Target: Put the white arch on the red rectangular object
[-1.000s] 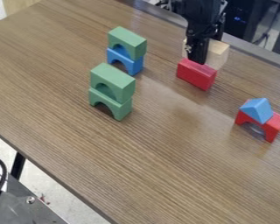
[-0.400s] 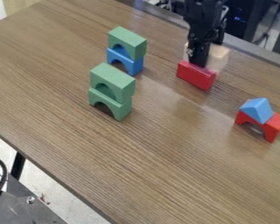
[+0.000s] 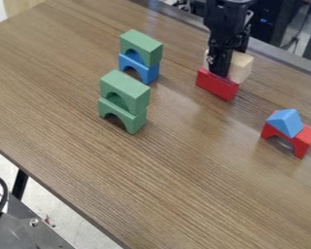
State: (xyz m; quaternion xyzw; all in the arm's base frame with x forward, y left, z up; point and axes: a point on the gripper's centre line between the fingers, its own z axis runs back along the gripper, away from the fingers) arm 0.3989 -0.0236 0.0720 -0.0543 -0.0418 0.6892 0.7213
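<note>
From my camera I see the black gripper [image 3: 217, 73] hanging down at the red rectangular block [image 3: 216, 86], toward the counter's [image 3: 151, 170] upper-right edge, with the arm coming in from the top of the view. I can't tell from here whether the gripper is open, closed or clamped on something. The white arch [image 3: 242, 67], more of a cream colour, is right there too, behind the gripper, which covers its middle and leaves a sliver to the left and a larger part to the right. It lines up with the far side of the red block's top, but I can't tell whether it rests on it or sits just behind. Over toward the counter's upper-left edge I have a green arch [image 3: 145, 47] stacked on a blue arch [image 3: 149, 73]. Nearer the counter's lower-left edge than that stack, a thick green arch [image 3: 129, 89] sits on a lower green arch [image 3: 139, 120]. Off to the right, farther from the upper-right edge than the red block, a red arch [image 3: 305, 138] stands with a blue triangular block [image 3: 288, 121] on top.
</note>
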